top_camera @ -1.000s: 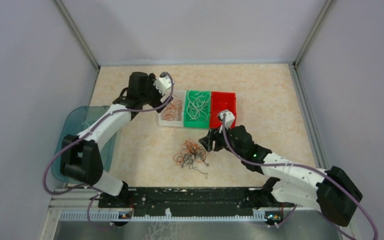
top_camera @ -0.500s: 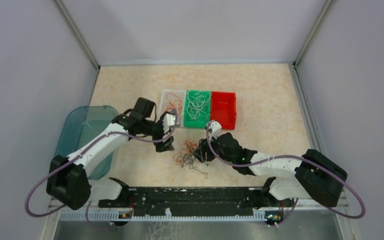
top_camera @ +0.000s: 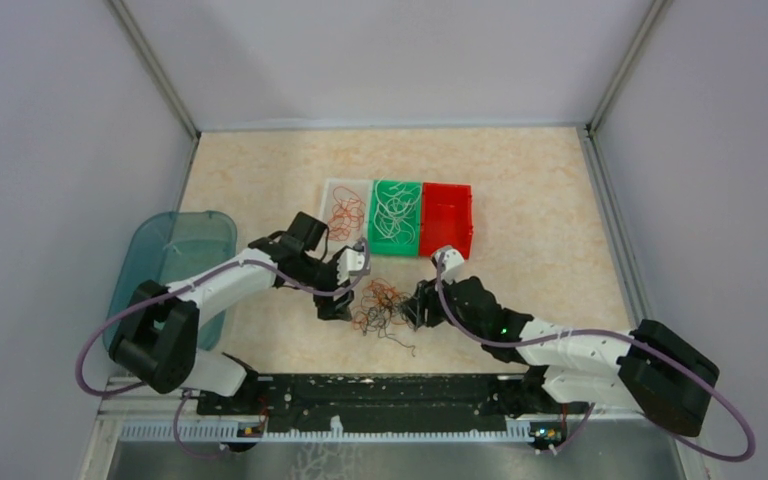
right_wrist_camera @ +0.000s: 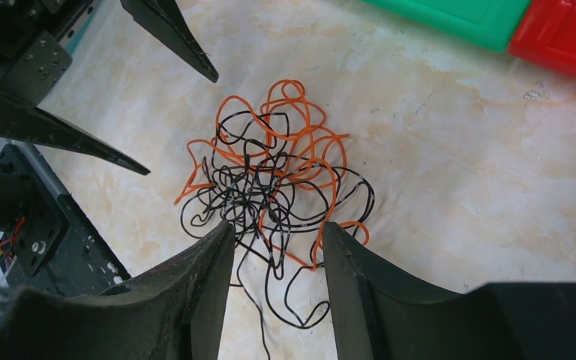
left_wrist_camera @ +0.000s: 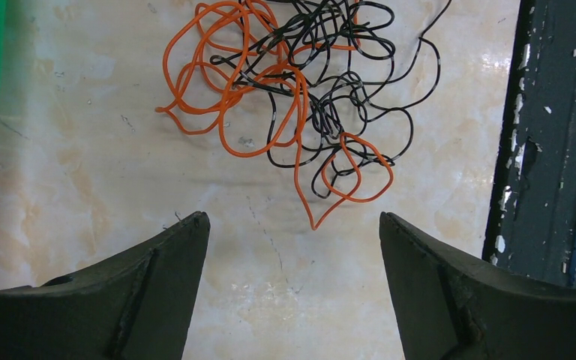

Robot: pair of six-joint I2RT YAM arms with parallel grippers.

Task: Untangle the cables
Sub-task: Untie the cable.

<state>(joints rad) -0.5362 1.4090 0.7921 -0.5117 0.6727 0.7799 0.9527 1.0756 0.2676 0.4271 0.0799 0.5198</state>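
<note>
A white tray (top_camera: pixel 341 249), green tray (top_camera: pixel 393 251) and red tray (top_camera: pixel 448 214) stand touching.

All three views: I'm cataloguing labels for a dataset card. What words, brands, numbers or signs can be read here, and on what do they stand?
None: no text can be read in any view.
The white bin, green bin, red bin and teal tub show plain surfaces.
The black rail at the near edge shows only chipped paint; the small parts near its ends are too small to tell any marking.
</note>
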